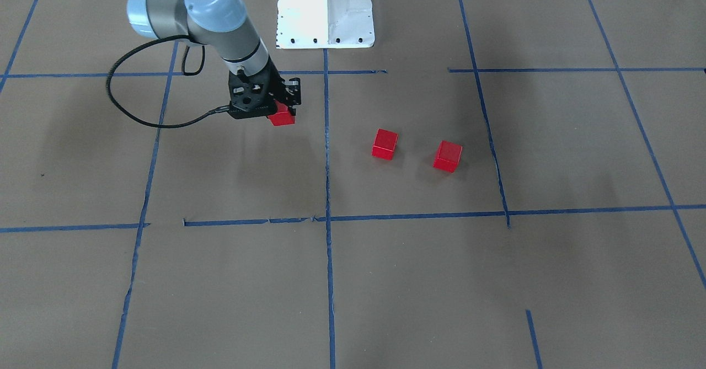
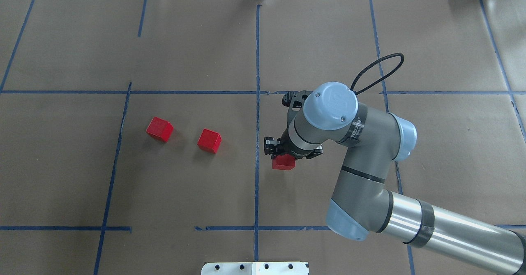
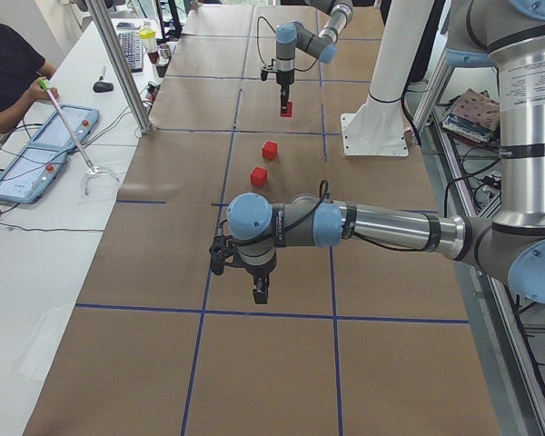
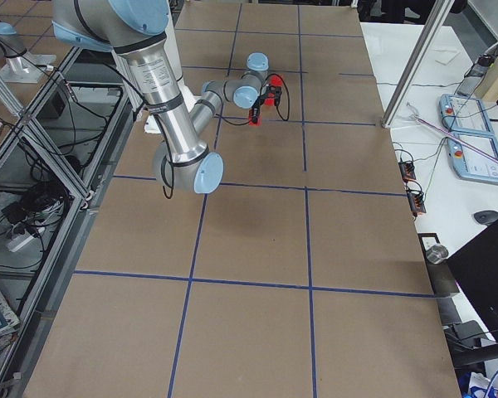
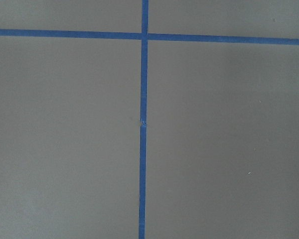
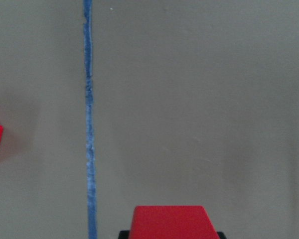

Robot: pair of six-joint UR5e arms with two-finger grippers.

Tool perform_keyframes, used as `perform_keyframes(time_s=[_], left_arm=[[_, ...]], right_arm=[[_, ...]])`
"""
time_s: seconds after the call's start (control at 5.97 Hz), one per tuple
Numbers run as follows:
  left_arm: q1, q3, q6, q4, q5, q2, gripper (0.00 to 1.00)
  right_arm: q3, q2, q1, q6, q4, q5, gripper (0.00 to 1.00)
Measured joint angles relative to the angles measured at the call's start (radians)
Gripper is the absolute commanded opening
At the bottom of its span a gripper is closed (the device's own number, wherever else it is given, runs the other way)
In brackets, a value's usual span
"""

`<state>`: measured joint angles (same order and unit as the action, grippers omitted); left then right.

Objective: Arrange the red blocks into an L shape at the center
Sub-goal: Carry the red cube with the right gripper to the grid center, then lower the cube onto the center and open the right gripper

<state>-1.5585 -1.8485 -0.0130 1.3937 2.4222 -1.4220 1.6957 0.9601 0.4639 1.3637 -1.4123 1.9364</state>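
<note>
Three red blocks: one gripped, two free.
Gripped block (image 2: 284,164): pinched between the right gripper (image 1: 281,113) fingers, just right of the middle tape line (image 2: 257,53).
Inner free block (image 2: 209,140), outer free block (image 2: 160,128): apart, left of that line.
Left gripper (image 3: 261,292): spread or closed, cannot tell.

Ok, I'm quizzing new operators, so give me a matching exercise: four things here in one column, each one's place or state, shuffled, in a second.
Things:
1 right gripper
2 free red block nearest it
3 red block farthest from it
4 white base

Places or states:
A lying loose, at the row's end on the robot's left
B shut on a red block, just right of the middle tape line
C at the robot's side of the table, in line with that tape line
D lying loose, between the other two blocks

Pairs: 1-B, 2-D, 3-A, 4-C
</note>
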Motion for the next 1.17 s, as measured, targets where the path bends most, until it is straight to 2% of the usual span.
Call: perform_keyframes(time_s=[0.5, 1.17], left_arm=[[0.0, -0.003, 0.001, 0.0, 0.0, 0.0, 1.0], [0.0, -0.002, 0.001, -0.001, 0.0, 0.001, 1.0]], right_arm=[[-0.102, -0.084, -0.027, 0.03, -0.001, -0.047, 0.01], [-0.133, -0.103, -0.055, 0.028, -0.003, -0.048, 0.02]])
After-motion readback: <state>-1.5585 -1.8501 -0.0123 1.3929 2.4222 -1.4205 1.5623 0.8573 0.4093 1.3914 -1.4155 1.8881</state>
